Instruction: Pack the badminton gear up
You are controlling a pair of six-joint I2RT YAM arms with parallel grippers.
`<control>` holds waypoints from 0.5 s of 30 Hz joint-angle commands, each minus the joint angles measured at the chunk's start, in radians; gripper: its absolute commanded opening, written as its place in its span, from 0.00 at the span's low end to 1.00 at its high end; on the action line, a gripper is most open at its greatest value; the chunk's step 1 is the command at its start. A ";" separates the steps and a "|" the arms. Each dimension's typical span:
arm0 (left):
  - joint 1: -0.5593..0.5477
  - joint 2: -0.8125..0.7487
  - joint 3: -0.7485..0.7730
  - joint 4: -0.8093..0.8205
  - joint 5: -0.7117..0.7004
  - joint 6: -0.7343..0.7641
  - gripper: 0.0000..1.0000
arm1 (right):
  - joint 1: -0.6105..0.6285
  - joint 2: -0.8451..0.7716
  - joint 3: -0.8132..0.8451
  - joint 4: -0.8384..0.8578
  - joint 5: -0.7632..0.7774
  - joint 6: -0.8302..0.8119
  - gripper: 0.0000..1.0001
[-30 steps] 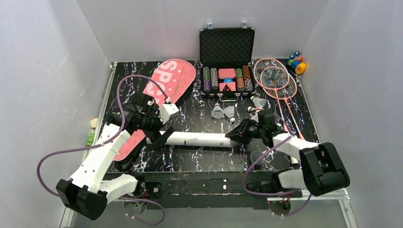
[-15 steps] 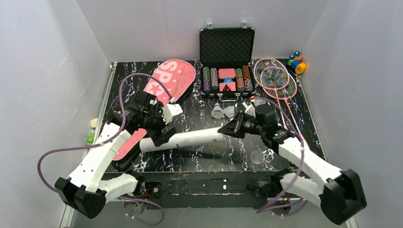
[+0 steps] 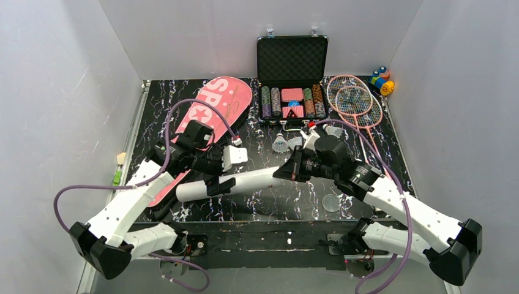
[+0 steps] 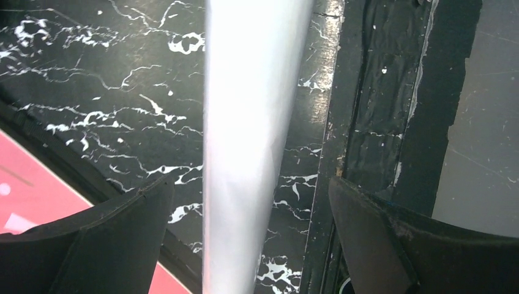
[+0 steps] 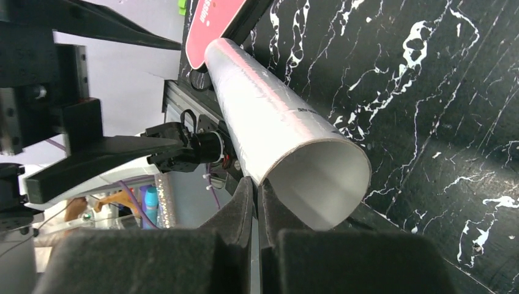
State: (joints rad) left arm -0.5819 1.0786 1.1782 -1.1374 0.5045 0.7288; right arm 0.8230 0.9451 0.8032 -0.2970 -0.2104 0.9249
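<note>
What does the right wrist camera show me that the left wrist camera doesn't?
Right wrist only: the open mouth of the white tube, its rim pinched by the shut right gripper. Left wrist only: the tube running between the fingers of the open left gripper, touching neither. Both: the tube, the pink bag and the marbled table.

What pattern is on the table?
The table top is black with white marble streaks; left wrist view best.
</note>
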 commanded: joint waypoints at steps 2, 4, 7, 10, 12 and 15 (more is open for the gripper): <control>-0.035 0.024 -0.035 0.081 0.010 0.028 0.98 | 0.070 0.014 0.131 -0.131 0.138 -0.085 0.01; -0.035 0.045 -0.035 0.083 0.018 0.035 0.98 | 0.087 0.011 0.154 -0.154 0.166 -0.095 0.01; -0.036 0.064 -0.042 0.103 0.041 0.025 0.98 | 0.098 0.003 0.179 -0.171 0.180 -0.100 0.01; -0.038 0.082 -0.049 0.133 0.054 0.002 0.98 | 0.117 0.003 0.202 -0.175 0.187 -0.105 0.01; -0.039 0.092 -0.062 0.150 0.064 -0.007 0.98 | 0.132 0.006 0.221 -0.176 0.196 -0.108 0.01; -0.047 0.102 -0.086 0.159 0.086 -0.009 0.98 | 0.152 0.006 0.242 -0.166 0.199 -0.114 0.01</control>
State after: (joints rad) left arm -0.6163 1.1793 1.1202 -1.0145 0.5346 0.7296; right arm 0.9501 0.9573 0.9813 -0.4446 -0.0605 0.8547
